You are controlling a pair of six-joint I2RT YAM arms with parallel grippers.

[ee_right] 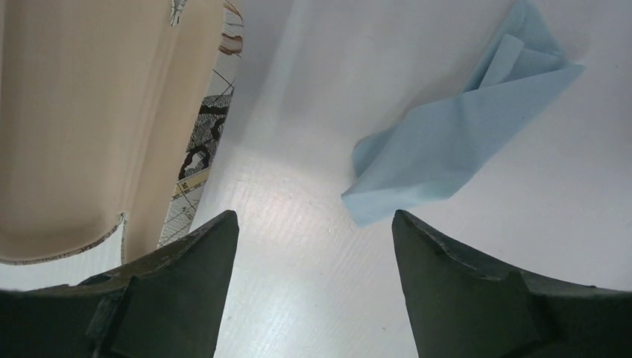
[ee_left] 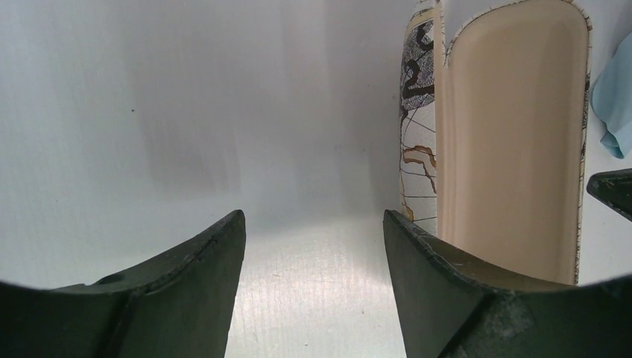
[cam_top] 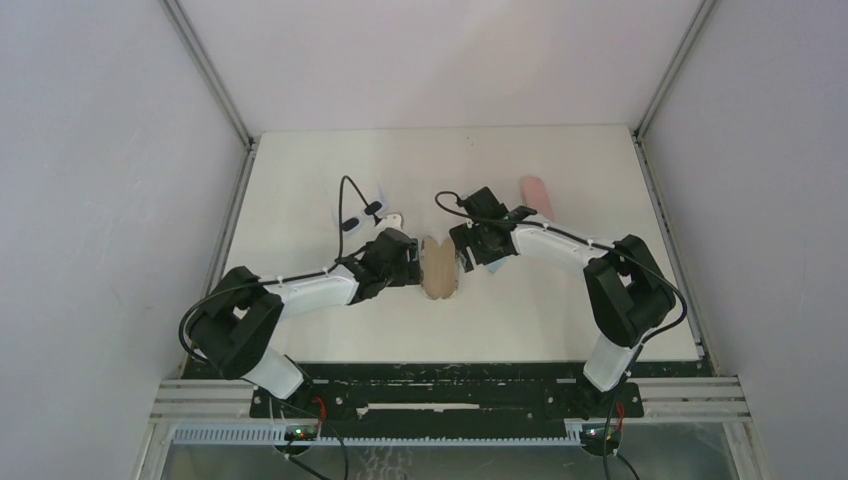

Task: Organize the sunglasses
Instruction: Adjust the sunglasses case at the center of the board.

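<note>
Grey walls close in a white counter [cam_top: 330, 330] on three sides, and two arms reach in from its near edge.

Between the two pincers lies one open case [cam_top: 436, 268] with a beige lining and a map-print outside. It sits just right of the left pincer [cam_top: 415, 265] and just left of the right pincer [cam_top: 465, 250]. The left pincer [ee_left: 313, 224] stands wide with only bare counter between its fingers. Its right finger is close against the case [ee_left: 514, 134], though whether they touch cannot be told. The right pincer [ee_right: 313, 220] is also spread wide and holds nothing, with the case [ee_right: 74, 127] off its left finger.

One light-blue cloth [ee_right: 454, 134] lies crumpled just ahead of the right pincer, toward its right finger. It also shows at the far right edge of the left wrist view [ee_left: 607, 104].

One pink case [cam_top: 537, 195] lies beyond the right pincer, close to the back of it.

Of the sunglasses, only one pair can be made out. The white-framed sunglasses [cam_top: 385, 213] appear as a small white-and-dark shape on the counter just beyond the left pincer, near it but not between its fingers.
</note>
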